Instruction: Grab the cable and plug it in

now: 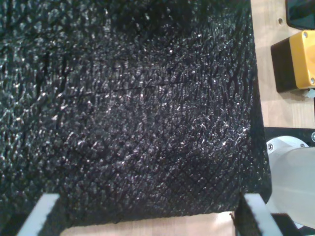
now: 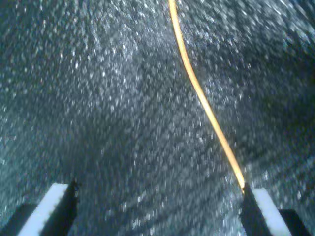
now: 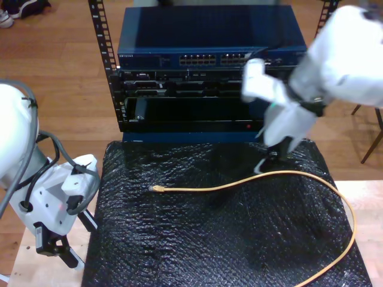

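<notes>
On the black mat (image 3: pixel 239 239): the cable (image 3: pixel 239 182) lies loose, plug (image 3: pixel 157 188) toward the exterior view's left.
My second gripper (image 2: pixel 157 206): spread wide, empty, cable well below one finger, poised to grab.
My first gripper (image 1: pixel 147 211): parted, empty, waiting at mat's edge.

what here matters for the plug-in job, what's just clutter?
Job:
- cable, plug end, lying on the black mat
- switch ports in the rack
- my second end effector, open high above the cable

Clutter:
- yellow box
</notes>
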You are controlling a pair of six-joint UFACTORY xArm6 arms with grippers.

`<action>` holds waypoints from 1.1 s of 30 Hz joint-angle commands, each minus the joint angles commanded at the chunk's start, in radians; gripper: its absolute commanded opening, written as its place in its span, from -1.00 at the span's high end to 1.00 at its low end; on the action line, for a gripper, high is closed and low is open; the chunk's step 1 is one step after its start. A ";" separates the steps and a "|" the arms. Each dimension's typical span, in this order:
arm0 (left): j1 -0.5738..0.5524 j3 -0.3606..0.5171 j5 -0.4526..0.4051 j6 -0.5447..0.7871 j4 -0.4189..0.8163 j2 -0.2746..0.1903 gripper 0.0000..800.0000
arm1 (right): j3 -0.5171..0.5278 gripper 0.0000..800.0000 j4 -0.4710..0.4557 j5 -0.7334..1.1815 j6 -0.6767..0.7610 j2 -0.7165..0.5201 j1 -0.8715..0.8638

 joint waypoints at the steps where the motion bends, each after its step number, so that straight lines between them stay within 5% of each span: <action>1: 0.000 0.002 -0.003 0.000 0.000 0.000 -1.00 | -0.008 -0.96 0.000 -0.012 0.003 0.018 0.015; 5: 0.002 0.005 -0.003 0.000 0.000 0.000 -1.00 | -0.044 -0.96 -0.015 -0.051 0.051 0.069 0.080; 14: 0.005 0.002 -0.005 -0.009 0.000 0.002 -1.00 | -0.146 -0.96 -0.245 -0.068 0.319 0.193 0.198; 33: 0.129 -0.003 -0.003 -0.034 0.000 -0.002 -1.00 | -0.250 -0.96 -0.425 -0.092 0.672 0.356 0.371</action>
